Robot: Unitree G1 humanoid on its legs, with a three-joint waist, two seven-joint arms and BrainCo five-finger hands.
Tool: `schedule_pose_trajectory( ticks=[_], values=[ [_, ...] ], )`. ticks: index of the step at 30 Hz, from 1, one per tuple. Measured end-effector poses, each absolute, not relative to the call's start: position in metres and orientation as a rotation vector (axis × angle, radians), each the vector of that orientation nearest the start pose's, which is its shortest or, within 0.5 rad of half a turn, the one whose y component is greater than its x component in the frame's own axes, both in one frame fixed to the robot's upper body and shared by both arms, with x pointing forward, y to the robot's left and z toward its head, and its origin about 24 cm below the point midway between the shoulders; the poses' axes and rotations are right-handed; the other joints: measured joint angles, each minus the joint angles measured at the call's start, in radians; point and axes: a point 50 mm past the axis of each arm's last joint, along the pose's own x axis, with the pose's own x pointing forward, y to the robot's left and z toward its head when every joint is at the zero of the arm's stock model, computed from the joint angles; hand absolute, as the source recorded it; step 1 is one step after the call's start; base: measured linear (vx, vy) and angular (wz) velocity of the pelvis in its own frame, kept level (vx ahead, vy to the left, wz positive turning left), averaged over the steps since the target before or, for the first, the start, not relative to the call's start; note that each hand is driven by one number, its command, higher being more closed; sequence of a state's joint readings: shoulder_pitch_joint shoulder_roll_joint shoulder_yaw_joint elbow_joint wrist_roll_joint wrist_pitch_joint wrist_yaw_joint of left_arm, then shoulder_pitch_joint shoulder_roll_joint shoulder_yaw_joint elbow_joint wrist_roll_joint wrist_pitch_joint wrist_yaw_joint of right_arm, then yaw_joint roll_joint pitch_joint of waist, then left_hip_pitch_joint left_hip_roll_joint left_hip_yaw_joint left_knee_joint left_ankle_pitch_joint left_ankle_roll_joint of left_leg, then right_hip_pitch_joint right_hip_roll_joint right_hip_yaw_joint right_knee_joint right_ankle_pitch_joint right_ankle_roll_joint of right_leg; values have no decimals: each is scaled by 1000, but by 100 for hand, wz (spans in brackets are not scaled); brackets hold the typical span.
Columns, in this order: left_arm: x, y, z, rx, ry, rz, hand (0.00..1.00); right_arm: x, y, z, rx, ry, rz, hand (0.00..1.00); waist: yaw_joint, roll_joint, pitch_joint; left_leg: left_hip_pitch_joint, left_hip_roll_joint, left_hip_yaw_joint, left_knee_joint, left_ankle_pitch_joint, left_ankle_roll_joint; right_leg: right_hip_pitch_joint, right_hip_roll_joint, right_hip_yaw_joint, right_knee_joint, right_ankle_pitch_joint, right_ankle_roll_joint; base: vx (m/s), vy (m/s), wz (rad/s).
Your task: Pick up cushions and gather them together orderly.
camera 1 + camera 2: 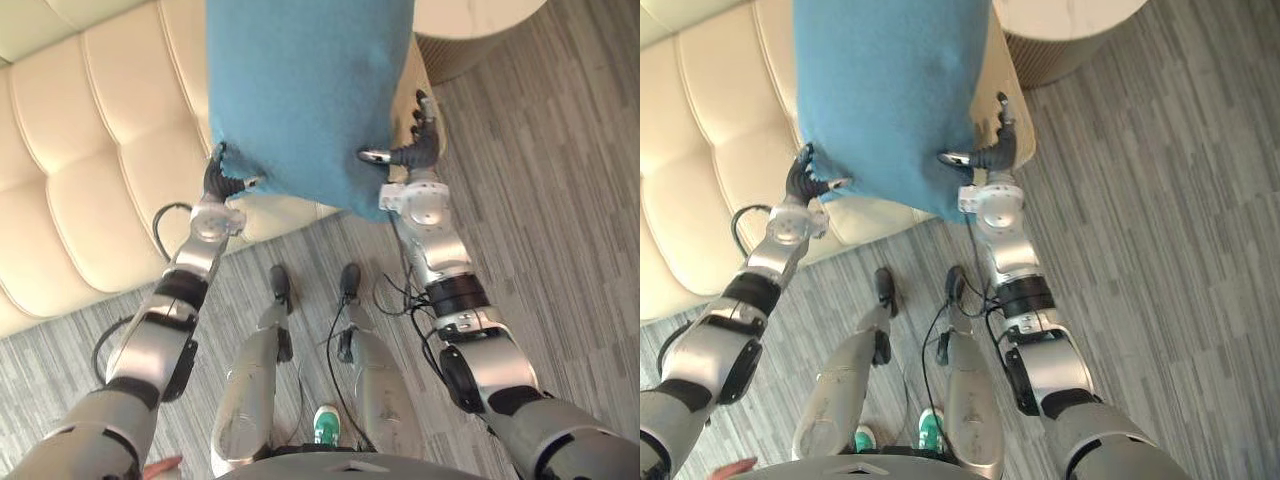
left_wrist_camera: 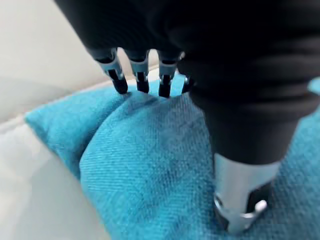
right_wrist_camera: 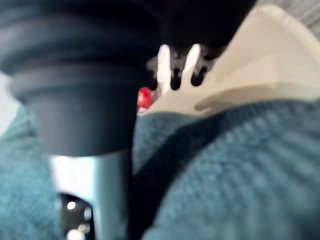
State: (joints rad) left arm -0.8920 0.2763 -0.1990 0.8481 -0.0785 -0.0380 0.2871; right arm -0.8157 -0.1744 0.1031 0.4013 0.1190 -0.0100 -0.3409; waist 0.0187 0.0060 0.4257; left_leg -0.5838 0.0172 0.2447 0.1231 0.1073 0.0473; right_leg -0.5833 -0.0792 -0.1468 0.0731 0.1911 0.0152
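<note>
A large blue cushion (image 1: 300, 90) hangs upright in front of me, held off the cream sofa (image 1: 90, 180) by both hands. My left hand (image 1: 220, 185) pinches its lower left corner, with the thumb in front and the fingers behind. In the left wrist view the fingertips (image 2: 142, 80) dig into the blue cloth (image 2: 165, 165). My right hand (image 1: 418, 148) grips the lower right edge. Its thumb lies across the front of the cushion and its fingers (image 3: 165, 70) point up along the far side.
The tufted cream sofa runs along the left and behind the cushion. A round table (image 1: 470, 25) with a light top stands at the upper right. Grey striped carpet (image 1: 560, 200) covers the floor to the right. A person's hand (image 1: 160, 467) shows at the bottom left edge.
</note>
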Motion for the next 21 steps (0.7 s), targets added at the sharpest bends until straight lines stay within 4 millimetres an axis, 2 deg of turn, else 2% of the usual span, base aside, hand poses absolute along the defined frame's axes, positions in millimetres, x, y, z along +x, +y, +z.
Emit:
schedule_pose_trajectory(
  ticks=[2, 3, 8, 12, 14, 21],
  values=[
    [402, 153, 150, 330, -129, 147, 0, 371, -111, 214, -40, -449, -77, 100, 3, 0, 1, -36, 8, 3, 17, -1, -2, -33, 4, 0, 10, 2, -4, -55, 12, -9],
    [404, 152, 159, 324, -149, 152, 100, 367, -106, 224, -28, -494, -59, 100, 5, 0, 1, -70, 18, 2, 37, -3, -5, -58, 9, -4, 15, 4, -7, -49, 15, -2],
    [408, 150, 178, 271, -194, 172, 100, 360, -86, 247, 2, -582, 14, 100, 4, -1, 2, -139, 44, 6, 80, -11, -9, -108, 20, -22, 23, 12, -17, -8, 3, 0],
    [408, 153, 198, 223, -252, 193, 100, 349, -79, 271, 27, -679, 43, 100, 4, -2, 3, -201, 64, 22, 107, -20, -7, -162, 24, -28, 42, 13, -23, 0, 0, 0],
    [407, 159, 205, 199, -272, 210, 100, 346, -75, 275, 45, -701, 66, 100, 3, -7, 5, -208, 77, 54, 109, -17, -11, -172, 24, -32, 43, 14, -25, 11, 34, 4],
    [406, 165, 211, 151, -289, 232, 100, 344, -66, 279, 53, -714, 102, 100, 0, -12, 8, -204, 79, 55, 105, -15, -12, -167, 24, -38, 45, 14, -25, 9, 20, 2]
  ],
)
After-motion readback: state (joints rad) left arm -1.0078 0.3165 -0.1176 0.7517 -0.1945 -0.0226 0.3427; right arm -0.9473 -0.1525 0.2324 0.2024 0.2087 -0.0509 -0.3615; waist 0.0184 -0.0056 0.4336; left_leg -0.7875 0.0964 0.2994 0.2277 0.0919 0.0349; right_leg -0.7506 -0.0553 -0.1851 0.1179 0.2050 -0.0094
